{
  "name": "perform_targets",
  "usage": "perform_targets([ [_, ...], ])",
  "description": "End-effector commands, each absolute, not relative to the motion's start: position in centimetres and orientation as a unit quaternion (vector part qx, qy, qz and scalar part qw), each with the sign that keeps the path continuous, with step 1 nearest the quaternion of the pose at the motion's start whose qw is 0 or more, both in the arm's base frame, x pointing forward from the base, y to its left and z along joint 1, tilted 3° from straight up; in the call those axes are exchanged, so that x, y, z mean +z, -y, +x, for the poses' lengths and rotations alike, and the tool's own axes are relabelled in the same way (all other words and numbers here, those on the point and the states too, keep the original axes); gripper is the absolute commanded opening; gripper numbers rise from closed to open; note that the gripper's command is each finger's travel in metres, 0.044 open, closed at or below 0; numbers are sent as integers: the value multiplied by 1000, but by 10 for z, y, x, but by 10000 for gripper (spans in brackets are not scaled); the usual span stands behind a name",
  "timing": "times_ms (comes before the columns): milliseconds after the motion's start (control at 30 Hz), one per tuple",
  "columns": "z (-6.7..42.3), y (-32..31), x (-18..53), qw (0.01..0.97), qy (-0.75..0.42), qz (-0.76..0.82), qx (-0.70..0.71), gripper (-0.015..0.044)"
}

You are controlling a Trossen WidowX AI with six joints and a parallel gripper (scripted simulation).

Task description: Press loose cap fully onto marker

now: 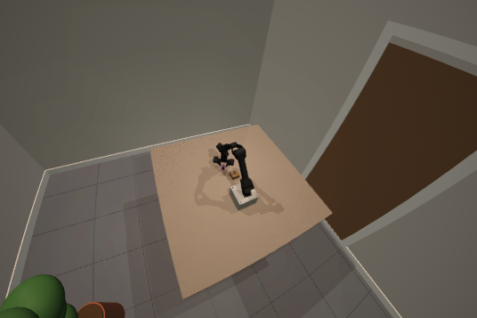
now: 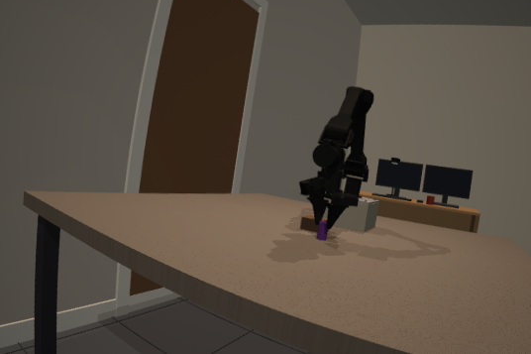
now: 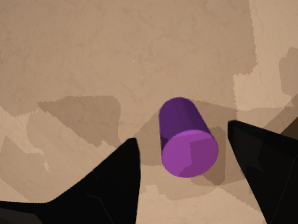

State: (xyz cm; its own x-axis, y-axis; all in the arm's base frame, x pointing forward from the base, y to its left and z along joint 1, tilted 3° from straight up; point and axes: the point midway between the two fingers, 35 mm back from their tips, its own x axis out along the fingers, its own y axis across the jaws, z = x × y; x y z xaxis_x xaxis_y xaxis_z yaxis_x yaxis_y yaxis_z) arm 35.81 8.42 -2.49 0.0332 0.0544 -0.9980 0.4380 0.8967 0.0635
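The purple cap (image 1: pixel 222 167) (image 2: pixel 322 233) (image 3: pixel 185 142) stands upright on the table, its closed round top facing the wrist camera. My gripper (image 1: pixel 223 163) (image 2: pixel 324 224) (image 3: pixel 183 137) is open and points down over the cap. In the wrist view the cap lies between the two fingertips, with a gap on each side. The orange-brown holder block (image 1: pixel 234 175) (image 2: pixel 309 223) sits close by, between the cap and the arm's base. The marker is hard to make out in the top view and hidden behind the gripper in the exterior view.
The arm's pale base box (image 1: pixel 244 198) (image 2: pixel 361 217) stands beyond the holder block, seen from the exterior view. The tabletop (image 1: pixel 191 245) (image 2: pixel 208 233) carries the arm's shadows. A desk with two monitors (image 2: pixel 399 175) (image 2: pixel 447 181) stands in the background.
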Motion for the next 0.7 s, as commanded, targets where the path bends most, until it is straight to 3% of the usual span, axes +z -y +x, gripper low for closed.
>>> perform_targets([
  [0,356,-85,-35,692,-686,181,-137,239],
  [400,355,-86,-49,692,-686,181,-137,239],
  [533,356,-86,-49,692,-686,181,-137,134],
  [667,356,-86,-49,692,-686,181,-137,107],
])
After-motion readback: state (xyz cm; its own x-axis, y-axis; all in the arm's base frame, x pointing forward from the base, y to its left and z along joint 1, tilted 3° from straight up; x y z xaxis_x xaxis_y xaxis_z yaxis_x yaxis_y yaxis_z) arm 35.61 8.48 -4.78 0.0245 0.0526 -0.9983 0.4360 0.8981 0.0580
